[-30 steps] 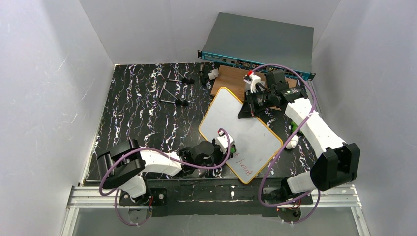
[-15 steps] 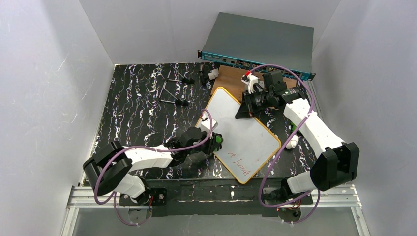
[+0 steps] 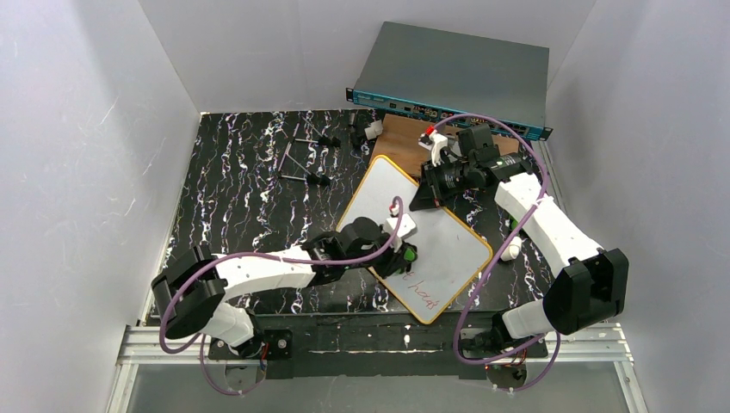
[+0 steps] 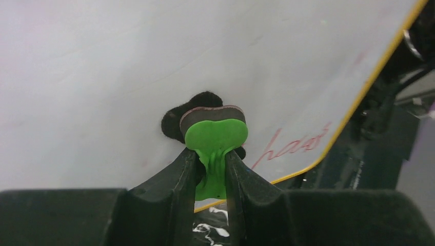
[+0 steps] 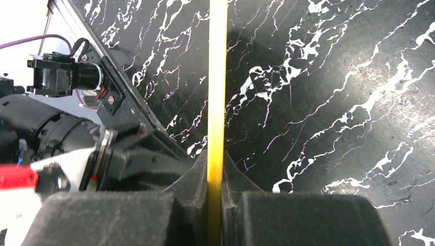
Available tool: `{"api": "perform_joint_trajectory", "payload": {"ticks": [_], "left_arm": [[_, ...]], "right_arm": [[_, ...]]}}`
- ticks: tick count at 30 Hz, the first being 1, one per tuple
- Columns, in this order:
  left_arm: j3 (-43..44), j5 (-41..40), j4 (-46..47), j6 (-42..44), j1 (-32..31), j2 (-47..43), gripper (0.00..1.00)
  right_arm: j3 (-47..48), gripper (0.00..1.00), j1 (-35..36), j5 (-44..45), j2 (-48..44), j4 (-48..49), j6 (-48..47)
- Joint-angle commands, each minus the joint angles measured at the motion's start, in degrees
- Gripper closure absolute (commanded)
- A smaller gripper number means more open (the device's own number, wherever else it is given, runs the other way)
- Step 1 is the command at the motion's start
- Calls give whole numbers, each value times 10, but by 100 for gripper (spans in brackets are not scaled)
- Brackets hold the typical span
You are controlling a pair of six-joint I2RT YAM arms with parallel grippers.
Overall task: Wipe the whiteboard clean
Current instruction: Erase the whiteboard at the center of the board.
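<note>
whiteboard [image 3: 448, 243]: face was white, the thin frame orange-yellow; red handwriting showed near its near corner.
eraser [image 4: 215, 134]: handle was bright green, pad was black and fuzzy with a thin brown layer between.
table [image 3: 241, 181]: was black, streaked all over with white marble veins.
wooden board [image 3: 400, 138]: was plain brown.
box [image 3: 456, 69]: top was dull grey, front strip teal.
left arm [image 3: 267, 274] and right arm [image 3: 551, 224]: shells were white, joints black.
cables [image 3: 470, 292]: were purple.
walls [image 3: 103, 129]: were plain white.
</note>
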Motion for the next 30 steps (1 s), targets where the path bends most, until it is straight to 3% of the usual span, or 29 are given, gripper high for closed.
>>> {"api": "perform_joint_trajectory", "payload": {"ticks": [1, 6, 11, 18, 22, 30], "left_arm": [[25, 30, -39, 31, -23, 19, 100], [-28, -50, 6, -32, -15, 6, 100], [-95, -112, 14, -102, 40, -42, 100], [-145, -85, 56, -106, 65, -23, 100], [-156, -61, 139, -78, 37, 1, 100], [-109, -73, 206, -46, -47, 52, 100]], "right_arm": [[2, 99, 6, -34, -4, 50, -20], [-1, 99, 6, -34, -8, 52, -20], [-1, 99, 5, -33, -8, 53, -20], [0, 99, 5, -33, -7, 51, -20], [1, 99, 6, -32, -7, 51, -20], [2, 99, 5, -34, -5, 51, -20]]}}
